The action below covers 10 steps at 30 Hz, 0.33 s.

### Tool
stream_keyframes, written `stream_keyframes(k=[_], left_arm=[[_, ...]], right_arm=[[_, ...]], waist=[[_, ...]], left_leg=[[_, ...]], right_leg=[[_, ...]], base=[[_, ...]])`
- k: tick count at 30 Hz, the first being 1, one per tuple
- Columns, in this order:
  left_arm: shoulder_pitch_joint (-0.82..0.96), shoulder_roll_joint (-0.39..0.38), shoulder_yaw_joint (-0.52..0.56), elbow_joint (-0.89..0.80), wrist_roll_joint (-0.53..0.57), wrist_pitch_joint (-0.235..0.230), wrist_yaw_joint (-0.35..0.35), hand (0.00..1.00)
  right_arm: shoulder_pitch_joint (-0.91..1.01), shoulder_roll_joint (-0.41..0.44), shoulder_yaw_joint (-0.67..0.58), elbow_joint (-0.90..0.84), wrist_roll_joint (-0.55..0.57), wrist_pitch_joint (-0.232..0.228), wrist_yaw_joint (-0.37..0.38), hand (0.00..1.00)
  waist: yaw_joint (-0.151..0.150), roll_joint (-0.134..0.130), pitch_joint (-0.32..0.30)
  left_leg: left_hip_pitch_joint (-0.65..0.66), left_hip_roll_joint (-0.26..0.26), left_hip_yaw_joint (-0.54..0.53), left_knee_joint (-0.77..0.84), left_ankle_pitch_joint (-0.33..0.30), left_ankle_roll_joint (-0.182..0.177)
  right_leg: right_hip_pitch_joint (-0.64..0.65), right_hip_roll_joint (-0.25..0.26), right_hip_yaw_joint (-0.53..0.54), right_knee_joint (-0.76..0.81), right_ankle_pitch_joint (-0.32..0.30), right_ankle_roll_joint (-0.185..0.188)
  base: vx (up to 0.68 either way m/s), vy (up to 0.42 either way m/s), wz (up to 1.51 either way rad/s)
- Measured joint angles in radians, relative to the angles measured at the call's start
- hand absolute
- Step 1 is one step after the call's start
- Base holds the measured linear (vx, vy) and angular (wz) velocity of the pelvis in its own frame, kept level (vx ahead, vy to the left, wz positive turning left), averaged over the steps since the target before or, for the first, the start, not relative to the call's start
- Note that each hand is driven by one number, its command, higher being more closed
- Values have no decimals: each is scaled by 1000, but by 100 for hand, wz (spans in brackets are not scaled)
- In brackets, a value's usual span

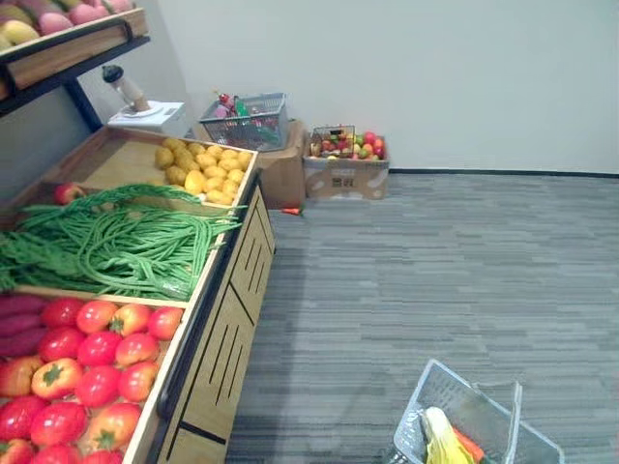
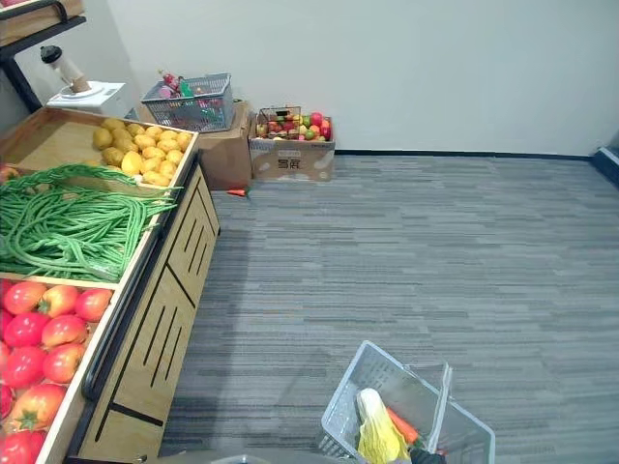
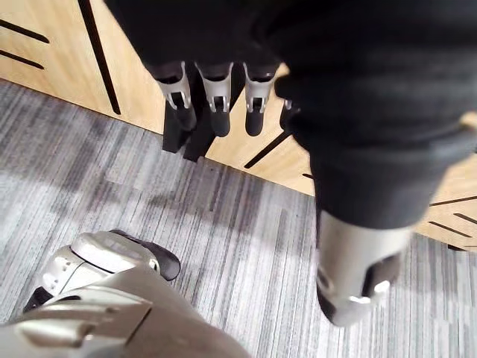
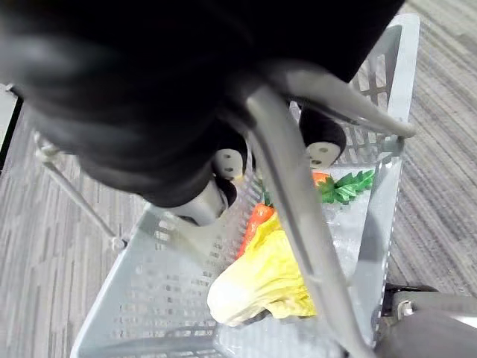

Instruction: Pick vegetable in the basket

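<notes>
Left eye view showed the wooden produce stand (image 1: 221,324) along the robot's left. Its middle bin held a heap of long green beans (image 1: 116,242), their strands running mostly across the stand toward its aisle-side edge. Tomatoes (image 1: 97,353) filled the bin nearest the robot.

The grey mesh basket (image 2: 360,391) hung well apart from the stand, out over the carpet on the robot's right. It already held a pale napa cabbage (image 4: 261,280) and a carrot (image 4: 256,220).

In the right wrist view the right hand (image 4: 186,149) had its fingers curled round the handle (image 4: 298,224) and carried the basket, so it looked tied up.

In the left wrist view the left hand (image 3: 216,86) hung close beside the stand's slotted front panel, below the bins. Its fingers were straight, its thumb (image 3: 350,276) stood apart, and it held nothing. The left hand was therefore the nearer one. The beans and tomatoes lay above it and further in over the stand, so a reach would probably have to go up and over the stand's front edge.
</notes>
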State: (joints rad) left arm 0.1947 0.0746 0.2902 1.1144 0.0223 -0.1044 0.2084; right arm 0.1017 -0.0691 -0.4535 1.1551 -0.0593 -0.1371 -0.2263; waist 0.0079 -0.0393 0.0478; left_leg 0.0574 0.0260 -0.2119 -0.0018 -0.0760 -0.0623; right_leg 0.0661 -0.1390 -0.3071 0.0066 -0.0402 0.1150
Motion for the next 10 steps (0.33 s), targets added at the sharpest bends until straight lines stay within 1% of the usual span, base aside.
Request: stream_keyframes(k=[3,6,8,10], left_arm=[[-1,0,0,5,-11,0,0,0],[-6,6,-11,27,-10,0,0,0],[-14,8,-16,34,-10,0,-1,0],[-17,13,-24,35,-10,-1,-1,0]], right_arm=[[1,20,1,3,32,0,24,100],[3,37,0,8,42,-1,26,100],[5,38,2,10,41,-4,27,100],[2,37,3,22,41,-3,27,100]], waist=[[-1,-1,0],[-4,-5,-1],[-7,-9,0],[-5,-12,-3]], left_leg=[[10,-1,11,-17,1,0],[16,-7,11,-32,3,3],[18,-13,2,-31,10,11],[21,-19,1,-31,10,11]], right_leg=[[10,-2,2,-6,5,6],[14,-8,0,-18,12,6],[27,-14,-17,-25,14,8],[35,-20,-23,-25,14,9]], base=[[18,18,-6],[58,36,0],[95,38,19],[72,31,15]])
